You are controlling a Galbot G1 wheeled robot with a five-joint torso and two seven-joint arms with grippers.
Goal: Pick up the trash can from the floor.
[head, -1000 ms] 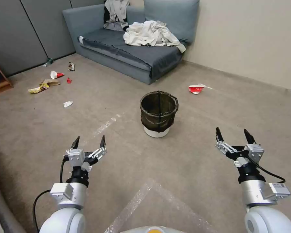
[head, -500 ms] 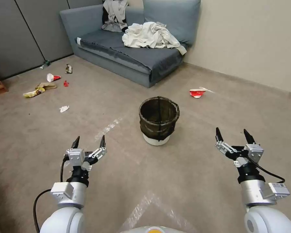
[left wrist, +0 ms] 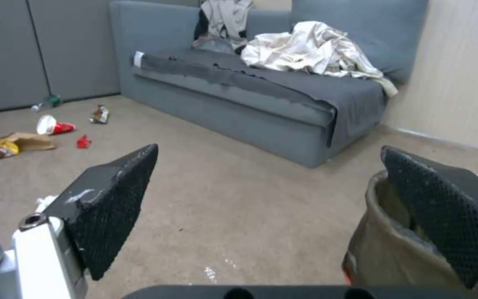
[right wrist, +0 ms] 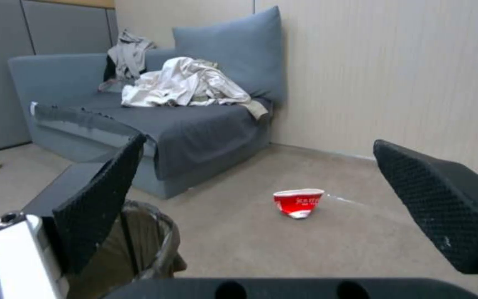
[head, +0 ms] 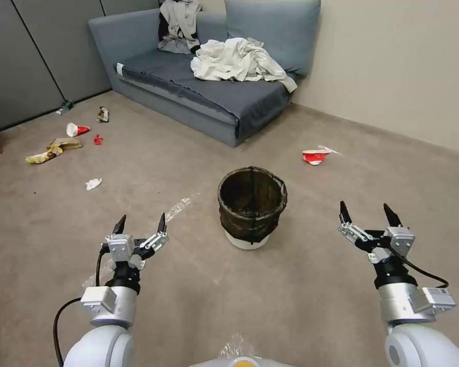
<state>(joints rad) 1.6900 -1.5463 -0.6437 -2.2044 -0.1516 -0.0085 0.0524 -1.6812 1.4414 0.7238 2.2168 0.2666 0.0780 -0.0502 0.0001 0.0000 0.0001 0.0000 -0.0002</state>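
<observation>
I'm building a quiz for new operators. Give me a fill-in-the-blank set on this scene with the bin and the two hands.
1. The trash can stands upright on the ____.
2. Both the left hand and the right hand have their fingers ____.
3. The crushed red-and-white cup lies on the robot's ____ side of the trash can.
4. A heap of pale laundry lies on the grey ____.

Missing words: floor; open; right; sofa

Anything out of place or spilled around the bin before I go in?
The trash can stands upright on the floor, nothing spilled. Litter lies around: a crushed red cup beyond it, wrappers far left. Clothes are heaped on the sofa.
</observation>
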